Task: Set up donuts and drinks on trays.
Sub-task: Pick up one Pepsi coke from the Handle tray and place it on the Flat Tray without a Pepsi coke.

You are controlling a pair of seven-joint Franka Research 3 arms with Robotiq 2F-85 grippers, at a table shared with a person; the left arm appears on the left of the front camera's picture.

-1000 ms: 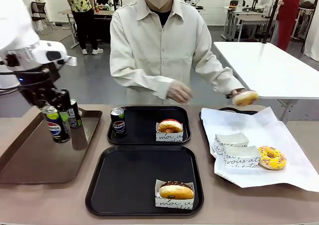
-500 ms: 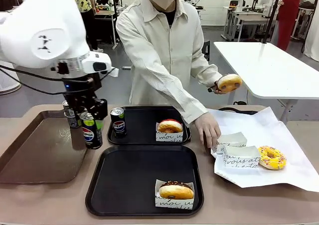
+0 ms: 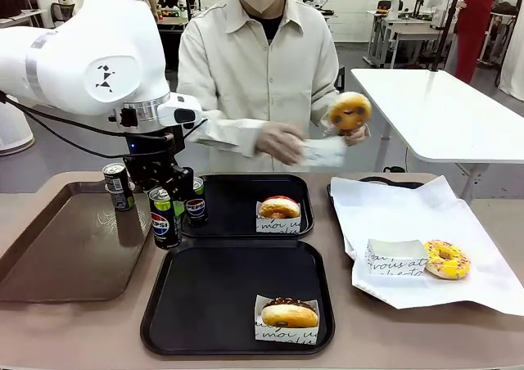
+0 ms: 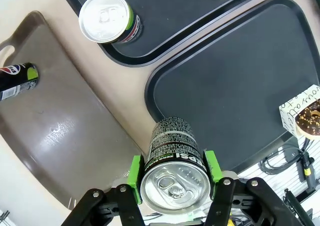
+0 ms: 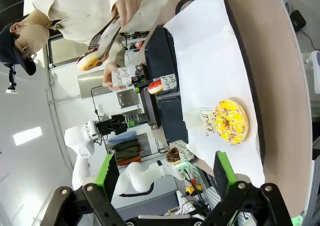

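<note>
The trays look matt plastic; the can, glossy metal.

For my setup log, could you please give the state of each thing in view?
Left end effector, shut on carried can.
Right end effector, open, empty.
Far tray, holds upright can, pink donut.
Near tray, holds chocolate donut only.
Brown tray, holds one standing can.

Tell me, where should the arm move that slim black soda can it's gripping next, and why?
Probably a short shift right, then down, to set the slim black Pepsi can in the left gripper onto the near black plastic tray. That tray holds a chocolate-iced donut in a white paper sleeve but no drink; the far black tray already has a second can.
</note>
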